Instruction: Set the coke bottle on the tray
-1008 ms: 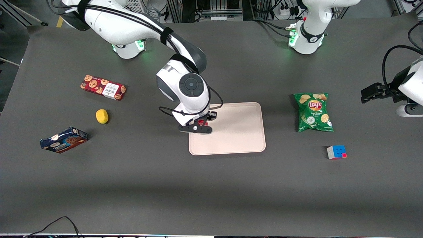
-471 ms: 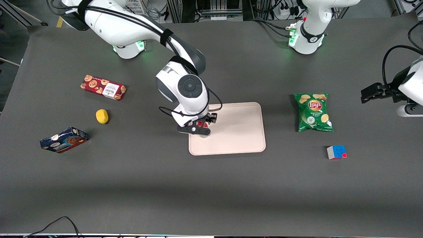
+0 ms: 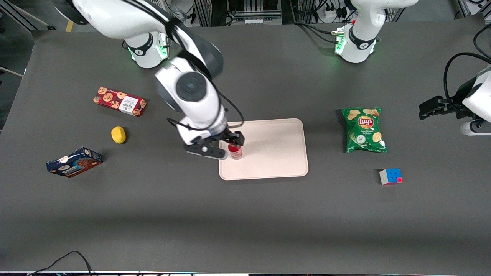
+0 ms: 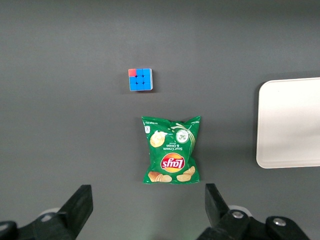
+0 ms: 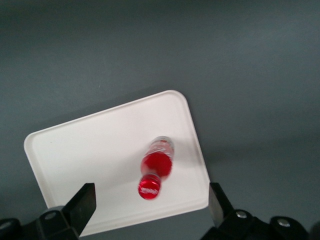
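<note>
Retracting straight up is advisable: end effector (image 3: 233,141) is released above bottle (image 3: 235,150), standing upright near the tray's (image 3: 276,149) 9 o'clock edge.

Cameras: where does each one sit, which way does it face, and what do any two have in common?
Front view: high facing the robots, looking down at the table; working arm and gripper beside the bottle standing on the tray.
Right wrist view: on the working arm, looking down at the bottle and tray; open jaws' tips show.
Left wrist view: looking down at the chips and cube.
All three show the tray.
</note>
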You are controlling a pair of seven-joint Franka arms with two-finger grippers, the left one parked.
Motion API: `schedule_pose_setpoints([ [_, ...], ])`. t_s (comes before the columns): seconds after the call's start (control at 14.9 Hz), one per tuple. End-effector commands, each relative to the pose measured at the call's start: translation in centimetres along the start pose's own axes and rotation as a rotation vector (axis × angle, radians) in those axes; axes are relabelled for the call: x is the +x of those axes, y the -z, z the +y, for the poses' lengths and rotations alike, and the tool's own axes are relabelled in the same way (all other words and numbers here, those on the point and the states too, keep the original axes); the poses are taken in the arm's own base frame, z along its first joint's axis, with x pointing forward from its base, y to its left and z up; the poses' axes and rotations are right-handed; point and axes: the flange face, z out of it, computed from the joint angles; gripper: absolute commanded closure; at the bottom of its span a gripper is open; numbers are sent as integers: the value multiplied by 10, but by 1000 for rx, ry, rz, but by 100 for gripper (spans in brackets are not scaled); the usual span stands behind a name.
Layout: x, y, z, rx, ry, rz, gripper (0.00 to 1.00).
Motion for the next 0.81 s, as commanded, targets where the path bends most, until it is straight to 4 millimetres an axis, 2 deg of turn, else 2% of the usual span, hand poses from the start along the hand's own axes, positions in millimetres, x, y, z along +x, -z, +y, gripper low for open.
schedule_pose_setpoints([
  [0.0, 20, 99, 73, 34, 67, -40, 0],
  [0.13, 31, 135, 122, 31, 83, -11, 0],
  [0.27, 29, 158, 171, -10, 185, 37, 0],
  [0.4, 28, 167, 221, -32, 201, 38, 0],
  [0.54, 29, 166, 270, -44, 224, 31, 0],
  [0.67, 40, 170, 321, -12, 246, 28, 0],
  [0.74, 46, 171, 339, -11, 267, 28, 0],
])
